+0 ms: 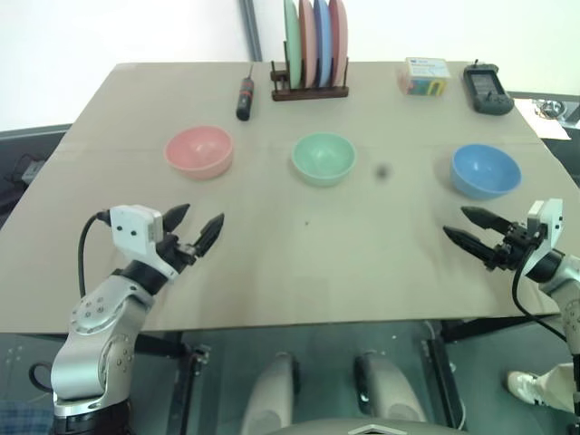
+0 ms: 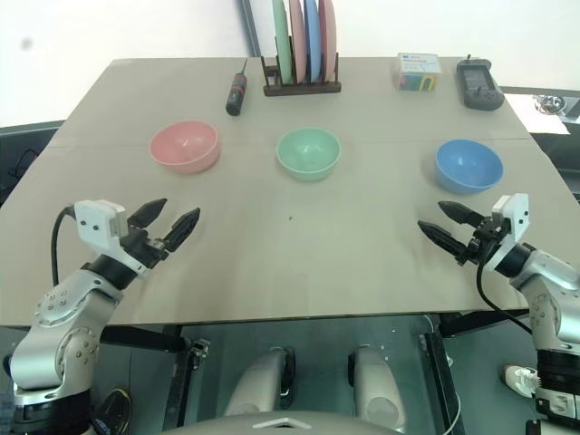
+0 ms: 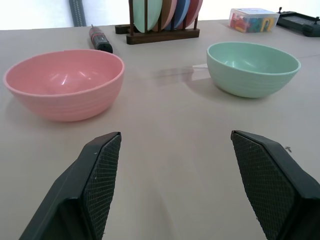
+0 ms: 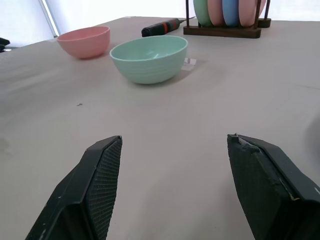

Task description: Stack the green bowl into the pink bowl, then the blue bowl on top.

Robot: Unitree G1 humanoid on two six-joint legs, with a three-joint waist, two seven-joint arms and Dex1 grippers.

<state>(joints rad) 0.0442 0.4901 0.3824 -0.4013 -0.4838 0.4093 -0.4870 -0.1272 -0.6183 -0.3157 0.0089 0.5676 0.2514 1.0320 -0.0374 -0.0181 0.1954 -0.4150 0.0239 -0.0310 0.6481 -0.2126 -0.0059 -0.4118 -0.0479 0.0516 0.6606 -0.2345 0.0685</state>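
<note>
both grippers, left gripper [image 1: 199, 231] and right gripper [image 1: 469, 227], hover with fingers apart, empty. we judge: take the green bowl [image 1: 323, 158], centre, by its rim, then lower it level into the pink bowl [image 1: 199, 150], far left.

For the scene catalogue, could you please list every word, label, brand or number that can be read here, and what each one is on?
None can be read.
Small box at the far edge of the table: a pale lid label and coloured print on the side, too small and blurred to read.
Black handheld device beside it: any markings too small to make out.
Screwdriver, pink bowl, green bowl, blue bowl, plate rack: no text visible.
</note>
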